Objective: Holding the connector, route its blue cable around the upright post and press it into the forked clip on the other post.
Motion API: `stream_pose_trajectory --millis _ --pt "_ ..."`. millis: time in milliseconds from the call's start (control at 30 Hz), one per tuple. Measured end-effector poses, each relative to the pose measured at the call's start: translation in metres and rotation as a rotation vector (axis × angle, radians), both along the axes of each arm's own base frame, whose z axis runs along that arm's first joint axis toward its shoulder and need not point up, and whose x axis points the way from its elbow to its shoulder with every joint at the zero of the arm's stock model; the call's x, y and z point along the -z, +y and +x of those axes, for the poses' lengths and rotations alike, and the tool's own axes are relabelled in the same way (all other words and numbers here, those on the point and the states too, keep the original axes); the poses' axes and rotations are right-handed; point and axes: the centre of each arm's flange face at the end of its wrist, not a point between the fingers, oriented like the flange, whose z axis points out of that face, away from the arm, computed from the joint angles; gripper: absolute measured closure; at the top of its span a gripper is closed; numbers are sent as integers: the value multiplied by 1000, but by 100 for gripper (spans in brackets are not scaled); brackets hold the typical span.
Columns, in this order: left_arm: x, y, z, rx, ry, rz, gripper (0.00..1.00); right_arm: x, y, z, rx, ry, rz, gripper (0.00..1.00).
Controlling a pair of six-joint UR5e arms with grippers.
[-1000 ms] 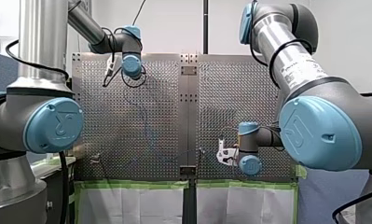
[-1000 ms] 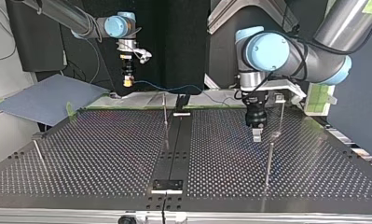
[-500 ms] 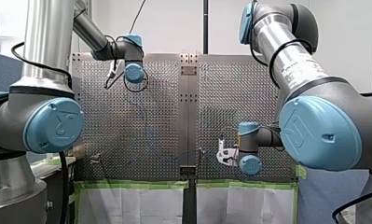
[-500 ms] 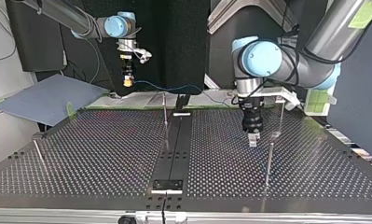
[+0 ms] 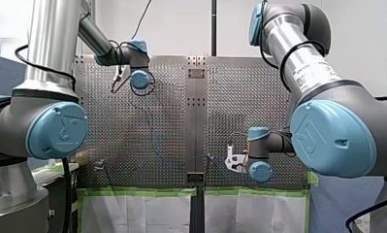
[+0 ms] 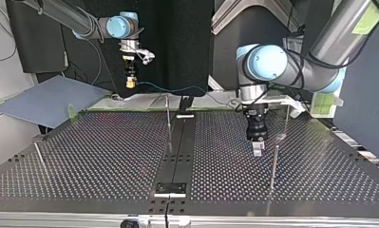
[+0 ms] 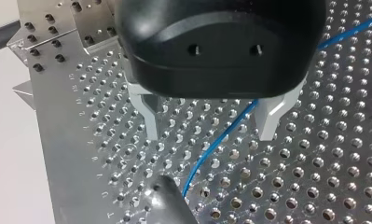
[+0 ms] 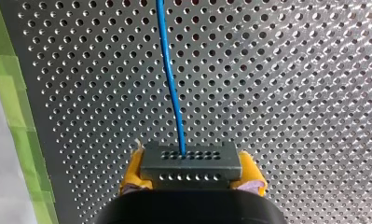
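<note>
- Right claw (image 8: 191, 169): clamped on the connector (image 8: 191, 161), a dark grey block with rows of small holes. Yellow pads (image 8: 133, 173) press on its two sides.
- Blue cable (image 8: 169, 84) leaves the connector's face and runs straight ahead of the claw over the perforated surface (image 8: 291, 70). Green tape (image 8: 6, 93) lines the surface's edge beside it.
- Top view: the right claw (image 6: 129, 84) hangs at the far left, above the surface's far edge and pointing down. The cable (image 6: 177, 89) trails from it to the right along that far edge. It passes behind a thin upright post (image 6: 168, 118) by the dark centre strip (image 6: 177, 152); cannot tell whether it touches the post.
- Left claw (image 7: 209, 123): black body, pale fingers (image 7: 148, 116) spread apart. The cable (image 7: 207, 156) lies on the surface below and crosses the gap between them, untouched.
- Top view: the left claw (image 6: 257, 148) sits low over the surface, right of the centre strip and just left of a second post (image 6: 274, 164).
- A blurred grey shape (image 7: 167, 200) shows ahead of the left claw; cannot tell what it is.
</note>
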Motion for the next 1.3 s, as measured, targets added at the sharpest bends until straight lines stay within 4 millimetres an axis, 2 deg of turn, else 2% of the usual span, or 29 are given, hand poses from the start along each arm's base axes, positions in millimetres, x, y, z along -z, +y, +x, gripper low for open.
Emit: stream_pose_trajectory --millis 467,733,1100,1300 --pt "6 8 23 -28 -66 -12 0 0 0 0 -2 -2 -3 100" --pt "8 10 25 -20 -46 -3 0 -1 -1 1 -3 -3 -5 100" --pt "23 13 20 -28 11 10 0 -1 0 0 -3 -4 -5 100" --pt "46 9 25 -36 56 46 0 0 -1 0 -2 -4 -4 100"
